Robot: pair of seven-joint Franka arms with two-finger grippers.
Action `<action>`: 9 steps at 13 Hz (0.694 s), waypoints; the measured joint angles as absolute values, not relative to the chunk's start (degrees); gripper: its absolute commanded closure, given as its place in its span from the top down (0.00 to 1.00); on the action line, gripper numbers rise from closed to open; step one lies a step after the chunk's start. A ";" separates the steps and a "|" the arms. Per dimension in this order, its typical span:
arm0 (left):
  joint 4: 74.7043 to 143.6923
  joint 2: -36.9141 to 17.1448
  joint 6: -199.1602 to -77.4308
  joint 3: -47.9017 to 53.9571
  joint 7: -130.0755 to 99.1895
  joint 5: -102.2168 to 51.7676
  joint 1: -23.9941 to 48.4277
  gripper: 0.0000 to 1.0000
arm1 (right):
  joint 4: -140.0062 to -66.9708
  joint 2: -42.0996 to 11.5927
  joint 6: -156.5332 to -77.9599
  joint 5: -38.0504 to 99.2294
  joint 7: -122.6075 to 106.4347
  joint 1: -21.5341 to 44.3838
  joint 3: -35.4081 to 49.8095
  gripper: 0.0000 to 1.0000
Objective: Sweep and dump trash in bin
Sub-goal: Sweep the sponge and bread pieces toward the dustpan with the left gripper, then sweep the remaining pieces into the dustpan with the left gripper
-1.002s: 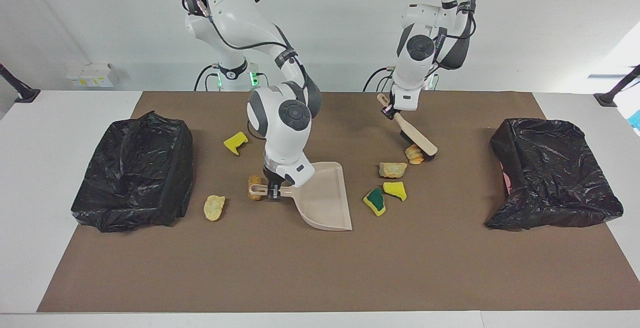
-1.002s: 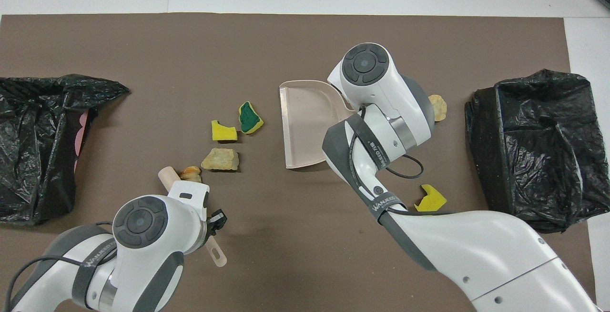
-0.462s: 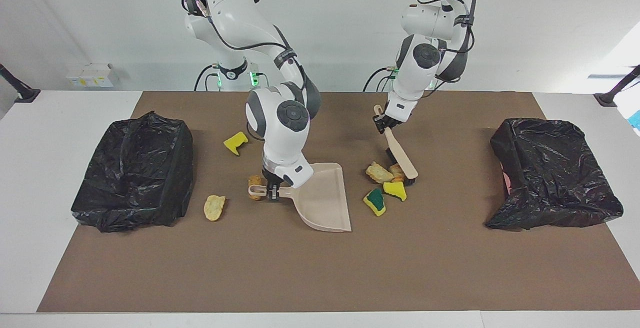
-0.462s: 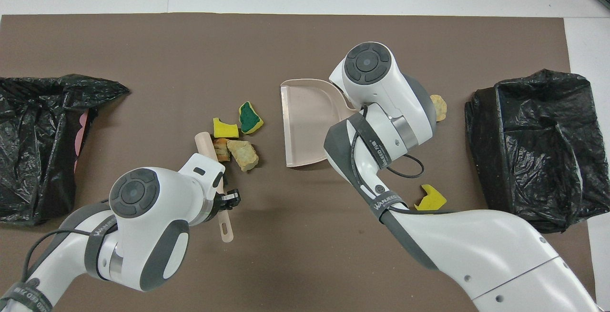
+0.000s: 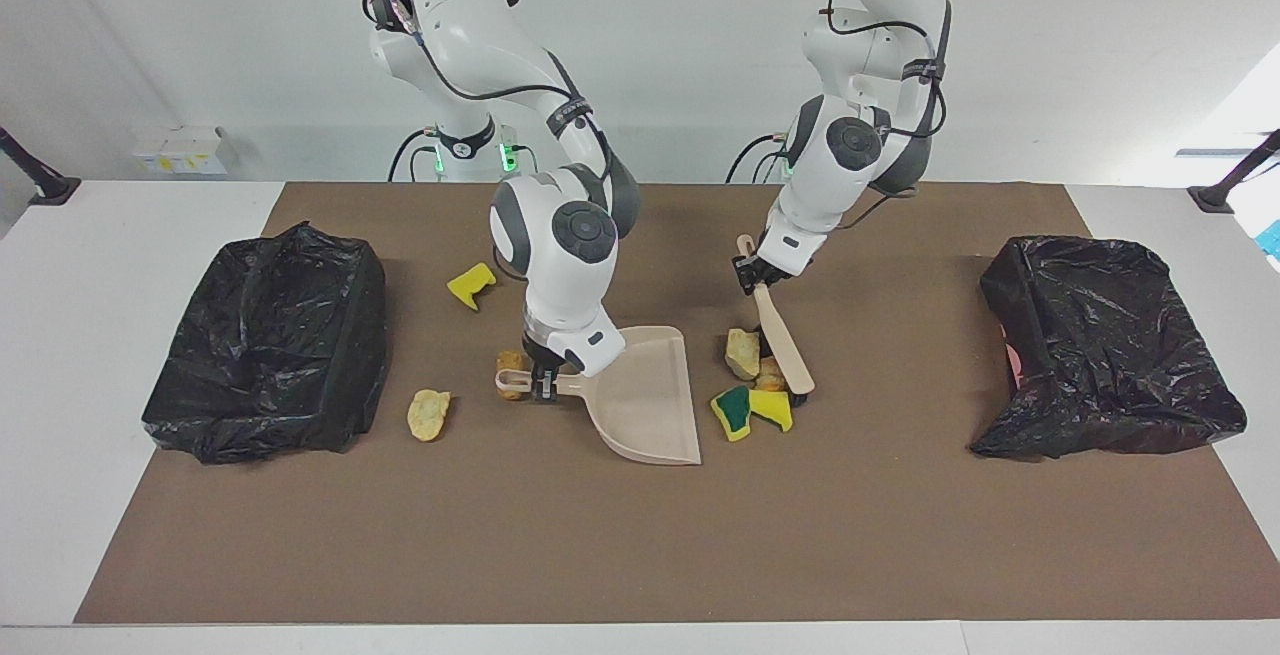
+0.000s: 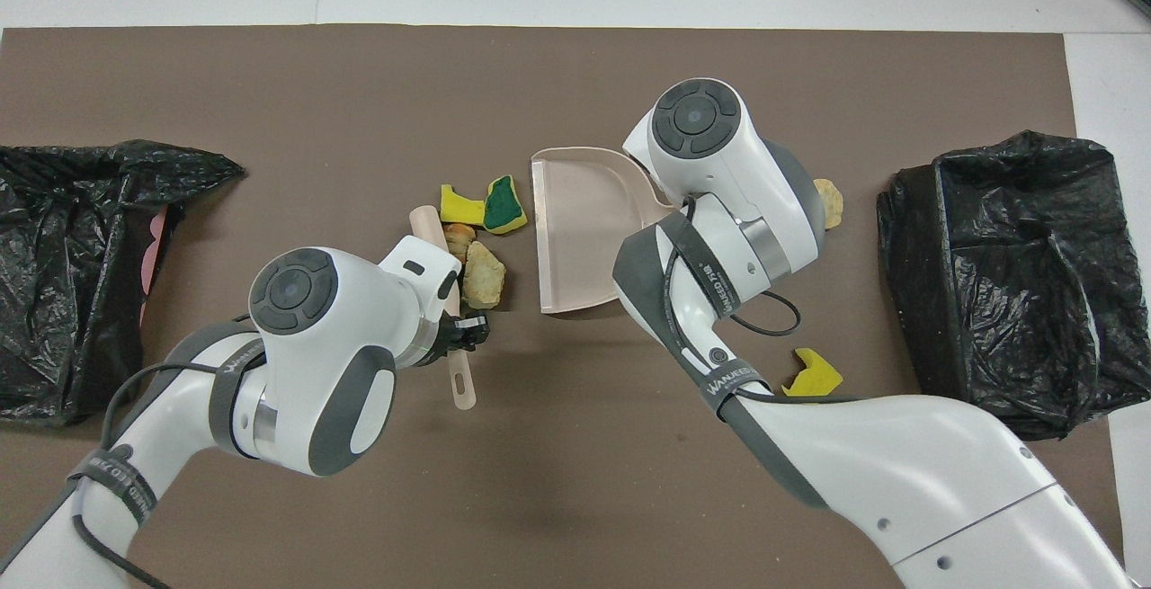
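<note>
Trash [image 5: 752, 385] now bunched beside dustpan [image 5: 650, 405]

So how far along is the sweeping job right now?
Nothing is in the dustpan yet. The left gripper holds the brush, crowding four scraps beside the pan's mouth; the right gripper holds the handle. Three scraps lie apart, unswept, and neither bin has received any.

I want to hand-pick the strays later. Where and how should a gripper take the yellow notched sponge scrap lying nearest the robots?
Probably from straight above, fingers across the solid body of the yellow notched sponge scrap, away from its cut-out notch. It lies flat on the brown mat with nothing touching it.
</note>
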State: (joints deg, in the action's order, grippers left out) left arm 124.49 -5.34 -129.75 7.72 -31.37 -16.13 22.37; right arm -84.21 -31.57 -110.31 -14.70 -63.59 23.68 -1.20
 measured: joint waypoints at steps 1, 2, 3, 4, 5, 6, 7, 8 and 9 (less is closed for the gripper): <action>123.74 -5.97 -130.31 8.00 -31.37 -16.98 23.74 0.00 | -84.21 -31.57 -110.31 -14.70 -63.56 23.65 -1.20 0.00; 123.49 -6.28 -131.37 8.24 -31.38 -17.91 25.39 0.00 | -84.21 -31.57 -110.32 -14.70 -63.53 23.61 -1.20 0.00; 123.43 -6.60 -133.29 8.43 -31.42 -19.09 27.65 0.00 | -84.21 -31.57 -110.36 -14.70 -63.51 23.57 -1.20 0.00; 123.14 -7.02 -135.06 8.52 -31.48 -20.13 29.76 0.00 | -84.21 -31.57 -110.37 -14.70 -63.51 23.55 -1.21 0.00; 121.94 -7.55 -135.79 8.62 -31.60 -21.15 31.66 0.00 | -84.21 -31.57 -110.37 -14.70 -63.51 23.53 -1.21 0.00; 120.28 -8.17 -135.87 8.68 -31.94 -21.77 33.21 0.00 | -84.21 -31.57 -110.37 -14.69 -63.50 23.51 -1.21 0.00; 118.78 -8.73 -135.89 8.76 -32.69 -21.91 34.25 0.00 | -84.21 -31.57 -110.38 -14.69 -63.50 23.47 -1.21 0.00; 117.58 -9.12 -135.89 9.23 -34.14 -21.96 34.51 0.00 | -84.21 -31.57 -110.38 -14.69 -63.49 23.42 -1.21 0.00; 116.80 -9.23 -135.48 9.50 -35.91 -21.96 34.52 0.00 | -84.21 -31.57 -110.40 -14.69 -63.47 23.38 -1.21 0.00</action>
State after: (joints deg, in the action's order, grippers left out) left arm 116.80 -9.23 -135.48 9.50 -35.91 -21.96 34.52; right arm -84.21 -31.57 -110.40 -14.69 -63.47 23.38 -1.21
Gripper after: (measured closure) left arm 0.740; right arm 0.687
